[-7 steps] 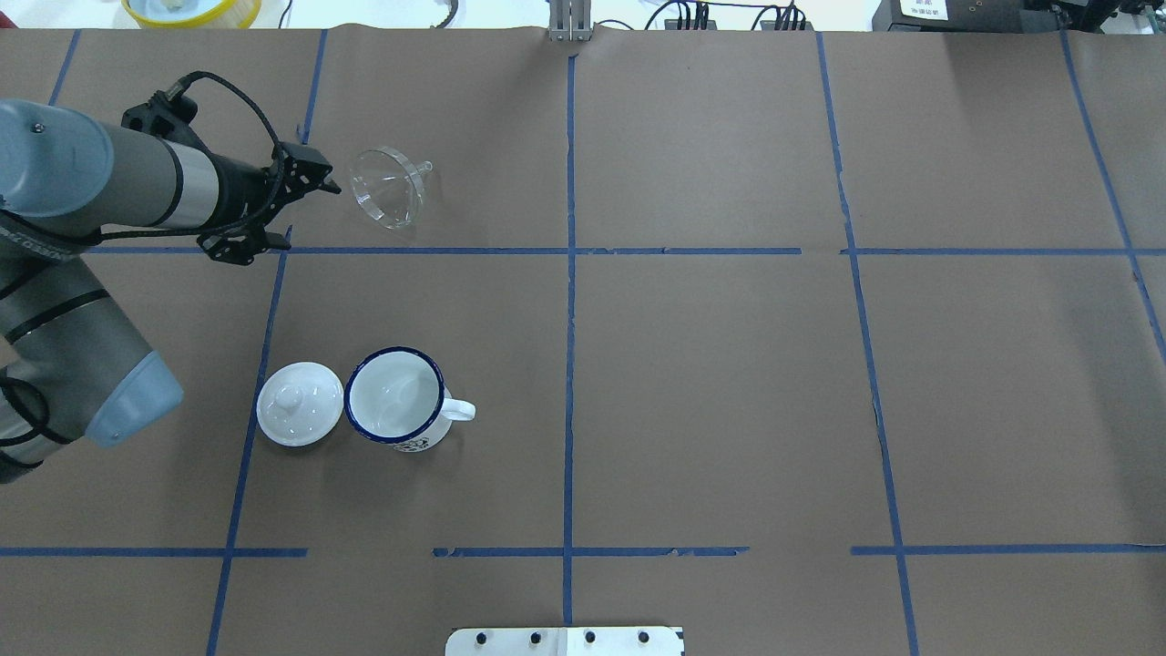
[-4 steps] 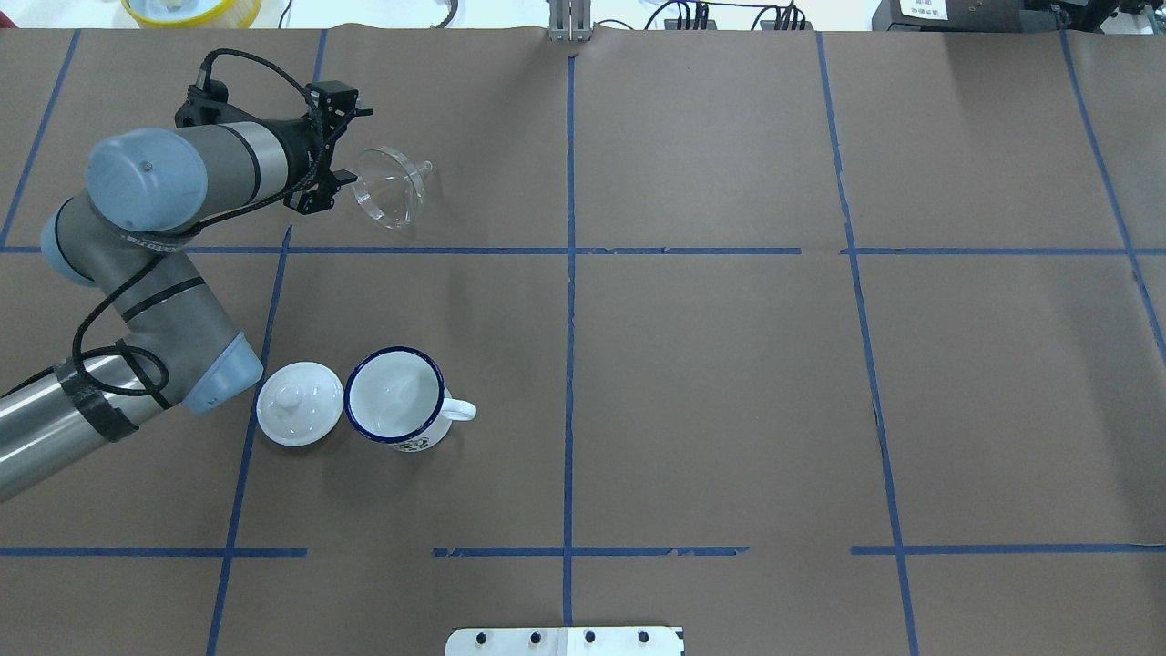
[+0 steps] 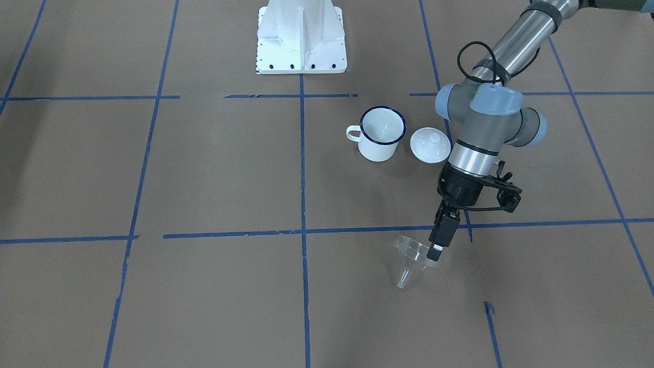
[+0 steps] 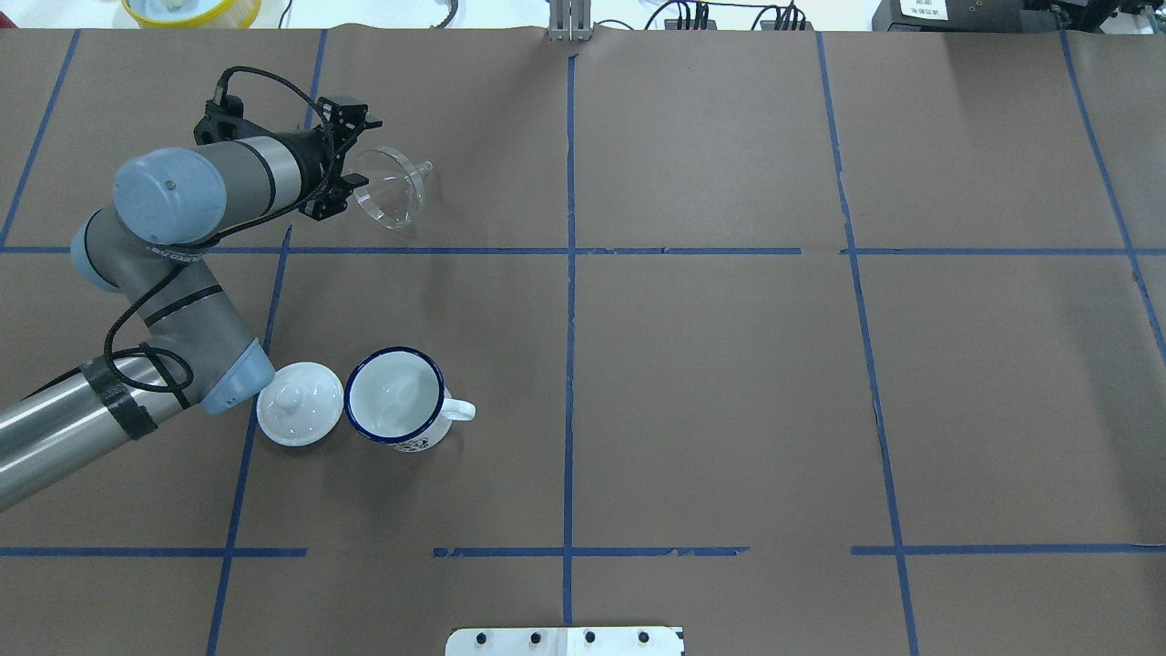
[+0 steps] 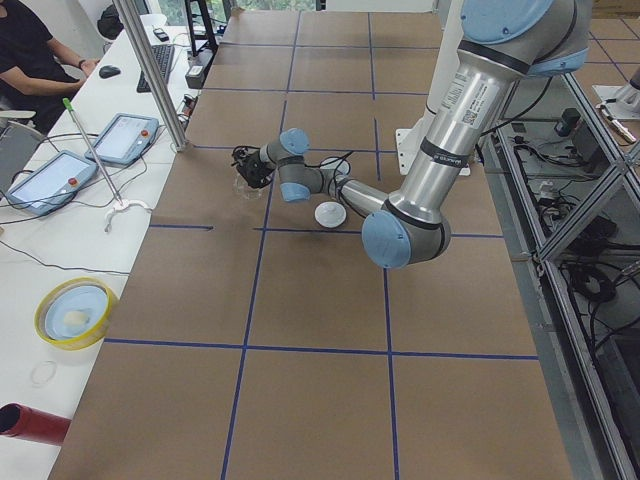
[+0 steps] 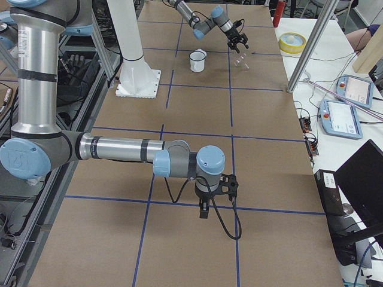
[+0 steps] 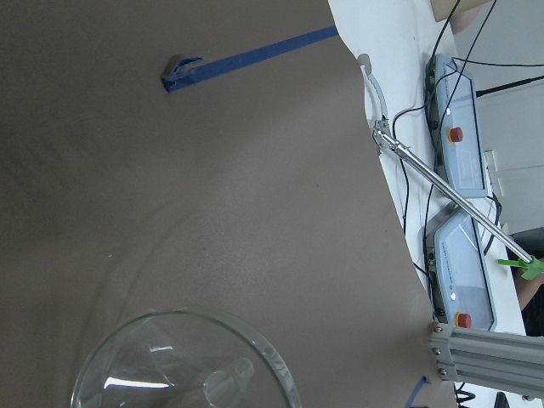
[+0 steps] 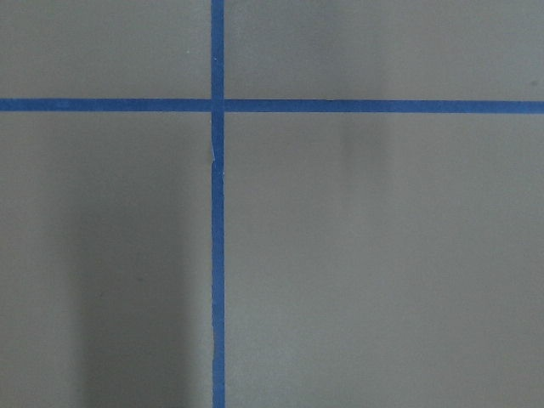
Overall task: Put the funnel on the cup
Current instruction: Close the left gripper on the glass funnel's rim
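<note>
Step in hand looks like the reach for the grasp, with nothing lifted yet. The funnel (image 4: 392,191) lies on its side on the bench (image 4: 729,383), on the robot's far left, with its spout pointing away from the arm and its wide mouth toward it. It is well apart from the cup (image 4: 394,397). The left hand (image 4: 369,152) is at the mouth rim with its 2 fingers spread, holding nothing. The front view puts a fingertip right over the rim edge, but I cannot tell if it touches. The left wrist view shows the funnel mouth low in frame and no fingers. The cup stands upright and empty, handle toward the robot's right. A white lid (image 4: 299,404) sits just beside it on the other side; I cannot tell if the 2 touch. The right hand (image 6: 203,210) hangs over bare bench far from all this. It shows only in the side view, and it is spread wide. Next move, as I judge it: 1 finger inside the mouth and 1 outside, then pinch the thin wall gently. Then lift, turn the spout down, carry it above the cup and lower it, keeping clear of the lid. The clear plastic may roll or slip.
</note>
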`<state>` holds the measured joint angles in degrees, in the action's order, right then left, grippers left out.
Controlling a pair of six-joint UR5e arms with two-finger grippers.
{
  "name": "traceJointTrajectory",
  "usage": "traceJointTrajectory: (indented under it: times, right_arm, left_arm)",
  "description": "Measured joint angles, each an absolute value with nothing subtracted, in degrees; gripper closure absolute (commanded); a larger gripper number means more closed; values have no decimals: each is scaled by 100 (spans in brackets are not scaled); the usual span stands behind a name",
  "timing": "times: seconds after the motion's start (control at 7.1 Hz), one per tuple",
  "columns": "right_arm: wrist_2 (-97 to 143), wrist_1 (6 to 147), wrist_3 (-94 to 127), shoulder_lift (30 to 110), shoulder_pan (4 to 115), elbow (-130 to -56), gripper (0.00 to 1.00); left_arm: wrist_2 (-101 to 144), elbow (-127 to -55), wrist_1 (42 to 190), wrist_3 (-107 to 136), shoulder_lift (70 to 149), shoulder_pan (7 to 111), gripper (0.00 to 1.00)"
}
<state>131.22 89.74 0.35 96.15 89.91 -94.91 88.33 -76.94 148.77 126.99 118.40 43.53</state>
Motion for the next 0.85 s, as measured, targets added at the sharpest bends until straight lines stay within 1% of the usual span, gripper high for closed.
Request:
traceJointTrajectory:
  times: [0.14, 0.28, 0.42, 0.85]
  right_arm:
    - [13122, 8974, 35, 9615, 8991, -9492, 0]
    - [13122, 8974, 35, 9615, 8991, -9492, 0]
    - [13122, 8974, 35, 9615, 8991, -9491, 0]
    - [13122, 8974, 35, 9615, 8991, -9489, 0]
  left_arm:
    - [8837, -7544, 15005, 12694, 11905, 4347, 30]
    - [8845, -7408, 15062, 12690, 11984, 4344, 54]
    - [8851, -7327, 15084, 12686, 12038, 4343, 99]
    - [8867, -7272, 15093, 12620, 12098, 4342, 100]
